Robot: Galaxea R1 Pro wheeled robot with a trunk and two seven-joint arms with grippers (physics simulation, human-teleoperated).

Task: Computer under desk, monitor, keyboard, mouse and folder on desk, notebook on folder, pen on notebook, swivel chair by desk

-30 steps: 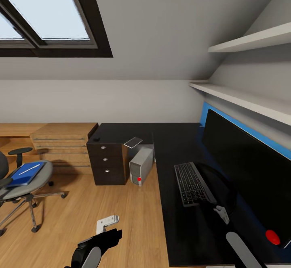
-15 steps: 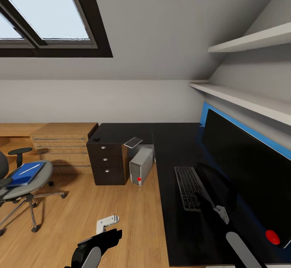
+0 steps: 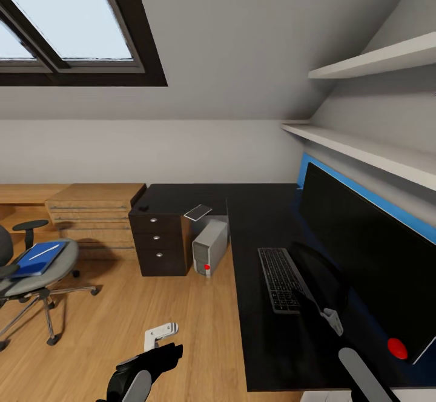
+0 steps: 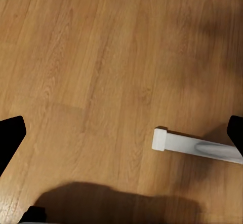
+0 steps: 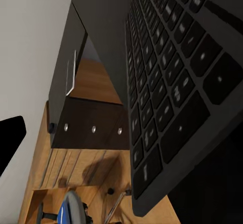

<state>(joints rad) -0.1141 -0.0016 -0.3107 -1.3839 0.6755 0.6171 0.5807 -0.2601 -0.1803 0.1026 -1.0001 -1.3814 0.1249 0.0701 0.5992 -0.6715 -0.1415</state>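
Observation:
The black keyboard (image 3: 277, 276) is raised off the black desk (image 3: 260, 220) in front of the wide monitor (image 3: 363, 250). My right gripper (image 3: 301, 296) is low over the keyboard's near right corner. In the right wrist view the keys (image 5: 172, 82) are very close and one finger (image 5: 10, 143) stands wide, so that gripper (image 5: 121, 143) is open. The mouse (image 3: 143, 209) and the pale notebook (image 3: 200, 212) lie at the desk's far left end. The computer (image 3: 210, 247) stands under the desk. On the swivel chair (image 3: 36, 278) rests the blue folder (image 3: 33, 261) with the pen (image 3: 45, 252). My left gripper (image 4: 121, 143) is open over the floor.
Dark drawers (image 3: 158, 241) with round knobs flank the computer. A light wooden drawer unit (image 3: 91, 214) stands against the back wall. Two white shelves (image 3: 363, 141) jut out above the monitor. A white bar (image 4: 195, 145) lies across the wood floor below my left gripper.
My right gripper has not moved and still covers the keyboard's near right corner. The whole view has shifted slightly. The left arm has not moved.

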